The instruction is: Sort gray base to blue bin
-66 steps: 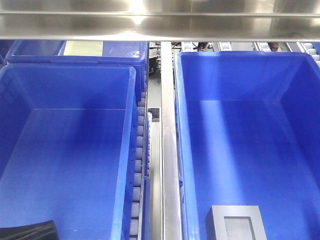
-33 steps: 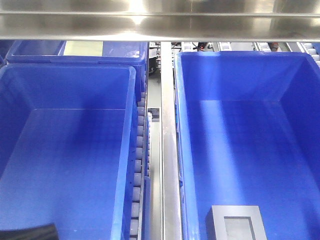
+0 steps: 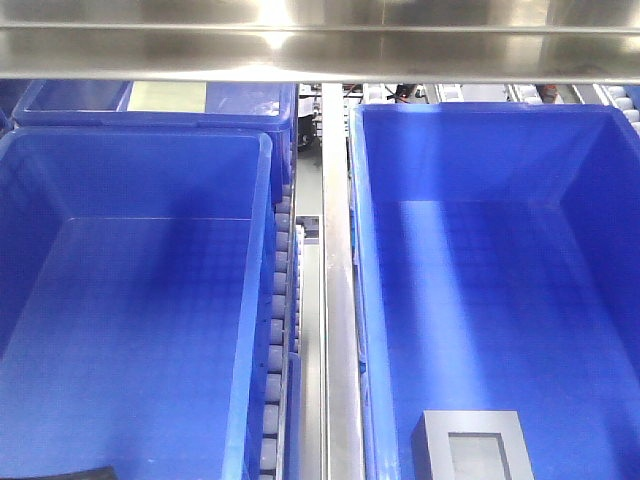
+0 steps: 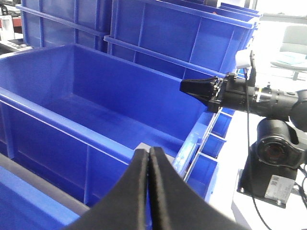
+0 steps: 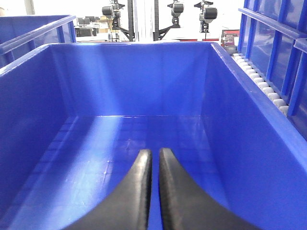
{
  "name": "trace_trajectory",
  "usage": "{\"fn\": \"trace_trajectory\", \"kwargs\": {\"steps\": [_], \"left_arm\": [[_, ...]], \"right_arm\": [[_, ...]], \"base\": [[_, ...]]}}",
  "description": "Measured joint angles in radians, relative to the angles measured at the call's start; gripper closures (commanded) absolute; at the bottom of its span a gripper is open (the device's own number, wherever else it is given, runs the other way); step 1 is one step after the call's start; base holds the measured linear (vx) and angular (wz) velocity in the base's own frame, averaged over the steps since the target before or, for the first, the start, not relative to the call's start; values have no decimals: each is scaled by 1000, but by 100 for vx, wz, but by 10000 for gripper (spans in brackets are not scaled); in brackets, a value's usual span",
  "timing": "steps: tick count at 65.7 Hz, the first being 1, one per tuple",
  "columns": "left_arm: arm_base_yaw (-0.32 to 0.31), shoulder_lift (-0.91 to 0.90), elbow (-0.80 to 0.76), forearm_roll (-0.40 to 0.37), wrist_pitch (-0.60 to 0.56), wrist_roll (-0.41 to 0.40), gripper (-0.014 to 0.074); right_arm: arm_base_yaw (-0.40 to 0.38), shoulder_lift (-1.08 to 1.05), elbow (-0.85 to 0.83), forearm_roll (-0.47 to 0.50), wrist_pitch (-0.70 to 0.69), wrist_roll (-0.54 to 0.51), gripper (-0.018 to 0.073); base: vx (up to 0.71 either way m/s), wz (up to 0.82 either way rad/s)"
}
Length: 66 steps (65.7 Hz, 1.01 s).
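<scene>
Gray base (image 3: pixel 472 449), recessed top up, is seen lying on the floor of the right-hand blue bin (image 3: pixel 590 150), not visibly below the right gripper (image 5: pixel 154 165); both right and left gripper (image 4: pixel 148 165) are closed and empty; further handling is judged unnecessary, arms to be kept clear.

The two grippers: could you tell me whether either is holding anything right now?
Neither: the left gripper and right gripper are closed on nothing; the gray base lies in the blue bin.

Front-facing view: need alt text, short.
A gray base with a square recess sits on the floor of the right blue bin, at the near edge. A second, empty blue bin stands left, across a metal rail.
</scene>
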Motion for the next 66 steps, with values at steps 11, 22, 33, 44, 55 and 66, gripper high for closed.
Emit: {"fn": "trace_trajectory", "kwargs": {"steps": [11,22,33,44,55,66], "left_arm": [[153,-8,0,-2,0,1,602],[395,-129,53,-2,-1,33,602],[671,-317,164,-20,0,56,602],[932,-419,254,-28,20,56,602],[1040,-425,367,-25,13,56,602],[1048,-425,395,-4,-8,56,602]], "right_arm": [[0,0,0,0,0,0,564],[0,0,0,0,0,0,564],[0,0,0,0,0,0,564],[0,0,0,0,0,0,564],[0,0,0,0,0,0,564],[0,0,0,0,0,0,564]], "base": [[0,0],[0,0],[0,0],[0,0],[0,0],[0,0]]}}
